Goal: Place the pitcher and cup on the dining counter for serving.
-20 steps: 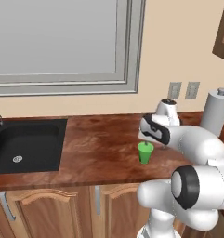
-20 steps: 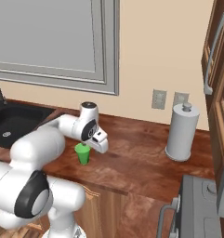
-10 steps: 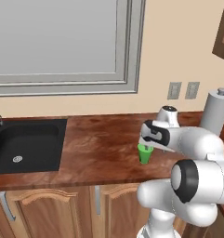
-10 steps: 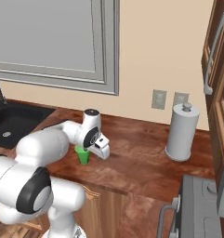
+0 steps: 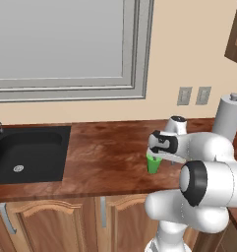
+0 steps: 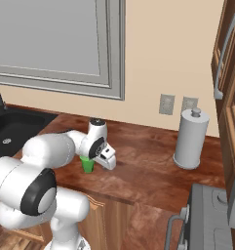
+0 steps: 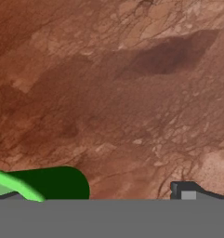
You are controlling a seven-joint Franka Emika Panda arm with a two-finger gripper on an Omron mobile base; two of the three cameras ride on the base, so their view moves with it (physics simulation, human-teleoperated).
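The small bright green cup (image 5: 153, 164) (image 6: 87, 164) stands upright on the reddish-brown sink counter (image 5: 110, 157), near its front edge. My gripper (image 5: 157, 155) (image 6: 93, 159) points down right at the cup's top, its jaws wide open and holding nothing. In the hand view the cup (image 7: 48, 183) sits at the lower left, its rim beside my left fingertip, while the right fingertip (image 7: 187, 193) hangs over bare counter, well apart from the cup. The pitcher and the dining counter are out of view.
A black sink (image 5: 26, 152) (image 6: 11, 128) lies to the left. A paper towel roll (image 5: 229, 118) (image 6: 191, 139) stands at the back right, under wall outlets (image 5: 193, 95). A stove (image 6: 214, 215) adjoins the counter on the right.
The hand has come down and slightly forward onto the green cup's top. The cup has stayed in place and the jaws have stayed open.
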